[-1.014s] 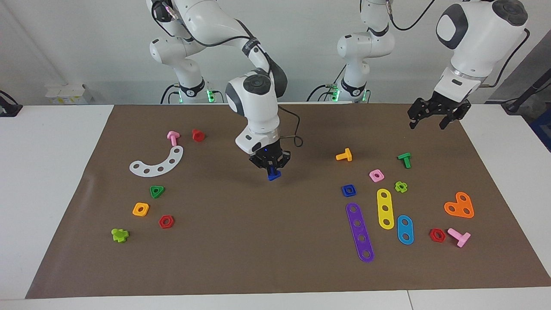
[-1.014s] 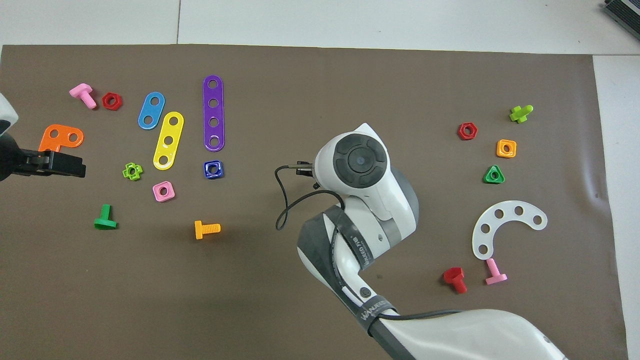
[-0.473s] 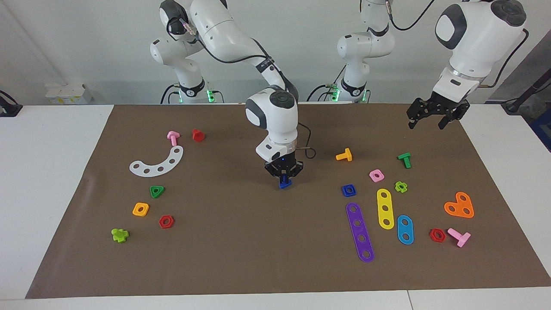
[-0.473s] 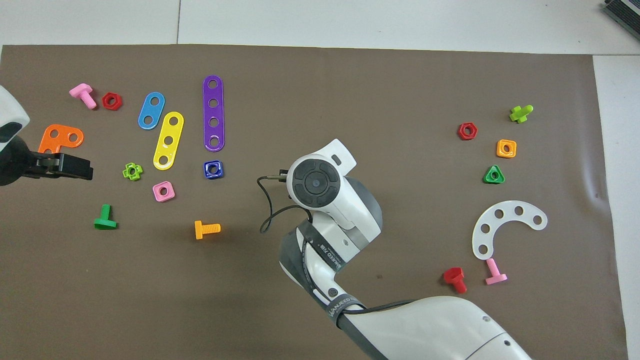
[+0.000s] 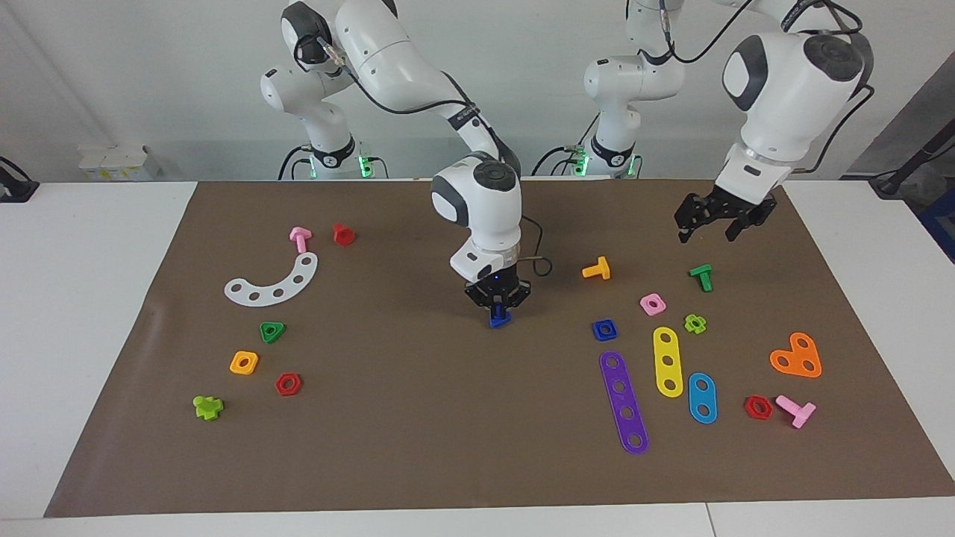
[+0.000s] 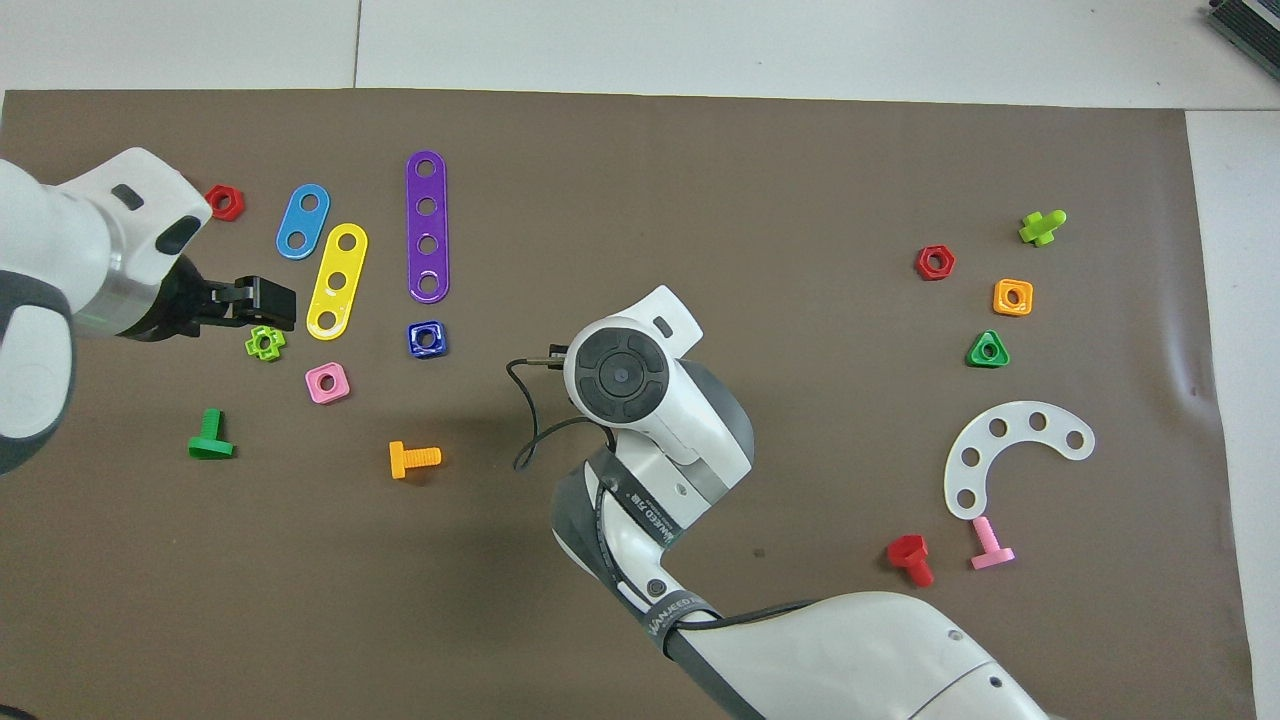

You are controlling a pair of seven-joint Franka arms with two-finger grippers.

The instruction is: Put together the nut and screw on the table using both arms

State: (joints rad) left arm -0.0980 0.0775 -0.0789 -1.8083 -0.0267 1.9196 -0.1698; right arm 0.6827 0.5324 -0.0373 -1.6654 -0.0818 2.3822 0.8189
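Right gripper (image 5: 498, 307) low over mid-mat with the dark blue screw (image 5: 499, 319) at its fingertips; left gripper (image 5: 707, 227) up in the air with jaws spread and holding nothing.

The right arm (image 6: 640, 400) reaches in over the brown mat (image 5: 418, 418) on the table (image 5: 89, 298); the screw sits between the fingertips, down at the mat, though whether the fingers clamp it or have let it go cannot be told; in the overhead view the wrist hides both gripper and screw; the left arm (image 5: 783, 82) hangs over the mat near the lime-green nut (image 5: 702, 277), toward its own end of the table; the dark blue nut (image 5: 604, 330) lies flat on the mat, just nearer the robots than the purple strip (image 5: 624, 402), beside the pink nut (image 5: 653, 303), well apart from both grippers.
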